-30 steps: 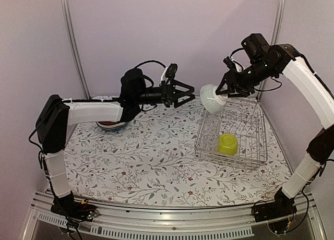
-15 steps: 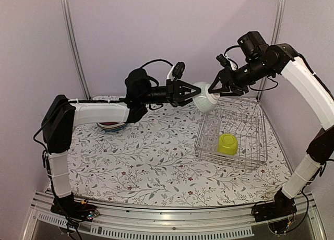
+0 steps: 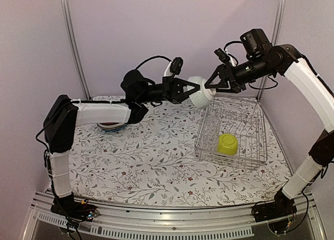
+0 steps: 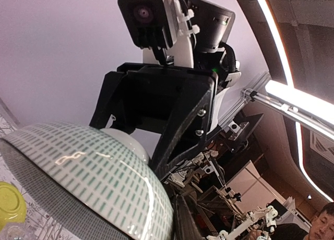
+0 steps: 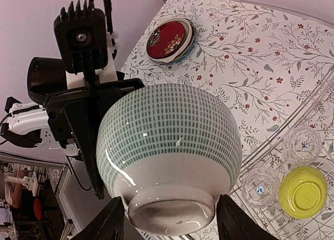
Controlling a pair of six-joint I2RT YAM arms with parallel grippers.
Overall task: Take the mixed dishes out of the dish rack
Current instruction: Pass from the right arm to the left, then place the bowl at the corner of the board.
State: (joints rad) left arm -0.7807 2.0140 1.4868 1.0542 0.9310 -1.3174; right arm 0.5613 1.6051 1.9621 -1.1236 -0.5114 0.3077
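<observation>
The small whitish bowl (image 3: 198, 96), banded with green dashes, hangs in the air between both arms, left of the dish rack (image 3: 259, 155). My left gripper (image 3: 189, 91) is shut on its rim; one finger (image 4: 183, 222) lies against the bowl's (image 4: 78, 177) outer wall. My right gripper (image 5: 170, 219) stands open, its fingers (image 5: 109, 222) a little apart from either side of the bowl's (image 5: 169, 135) foot. In the rack sit a lime-green bowl (image 3: 227, 144) upside down and two clear glasses (image 5: 259, 186).
A red floral plate (image 5: 169, 39) tops a stack of plates (image 3: 110, 126) at the back left of the flowered tablecloth. The wall and two metal poles stand close behind both arms.
My left gripper reached right and shut on the bowl's rim. The right gripper carried the bowl left to meet it, then opened off the foot.
</observation>
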